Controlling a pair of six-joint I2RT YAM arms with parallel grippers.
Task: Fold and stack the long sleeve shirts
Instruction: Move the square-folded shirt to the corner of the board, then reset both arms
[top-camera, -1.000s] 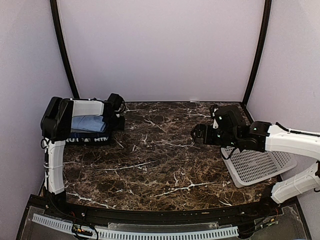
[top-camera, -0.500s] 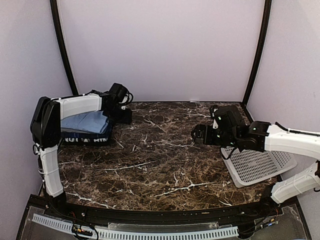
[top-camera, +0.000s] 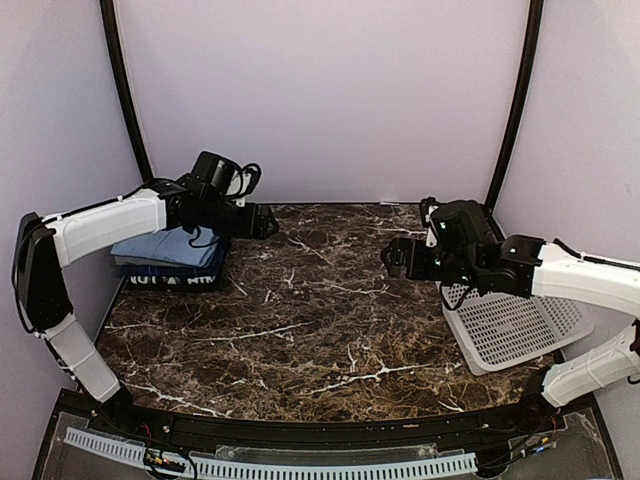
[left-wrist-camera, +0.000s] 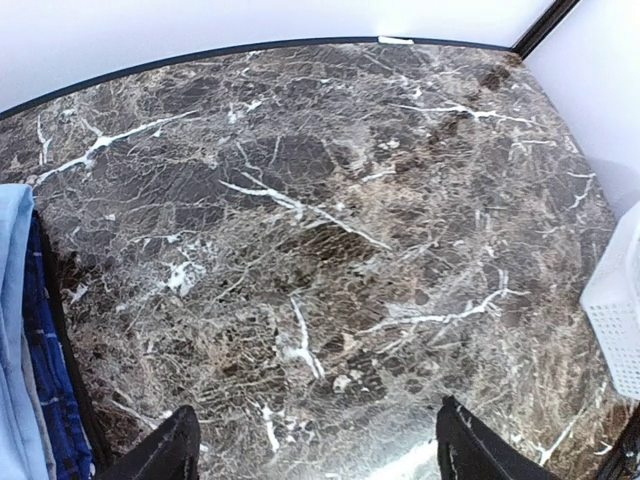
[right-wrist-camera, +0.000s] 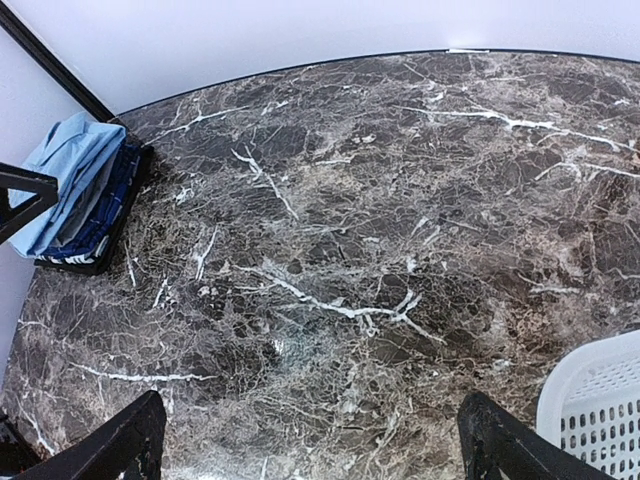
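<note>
Looking down over the marble tabletop (top-camera: 320, 320), I see the white lattice basket (top-camera: 515, 330) nearest me, lying just in front of my right hand (top-camera: 393, 258) and off to its right. That hand hovers above the tabletop with its fingers (right-wrist-camera: 120, 445) spread wide and nothing between them. Farther back, my left hand (top-camera: 262, 222) hangs over the far left part of the tabletop, its fingers (left-wrist-camera: 165, 455) also well apart and empty. Just to its left, the folded shirts sit in one stack (top-camera: 168, 262). The light blue shirt (top-camera: 170, 245) is on top and the dark navy shirt (top-camera: 165, 280) with white lettering is at the bottom.
</note>
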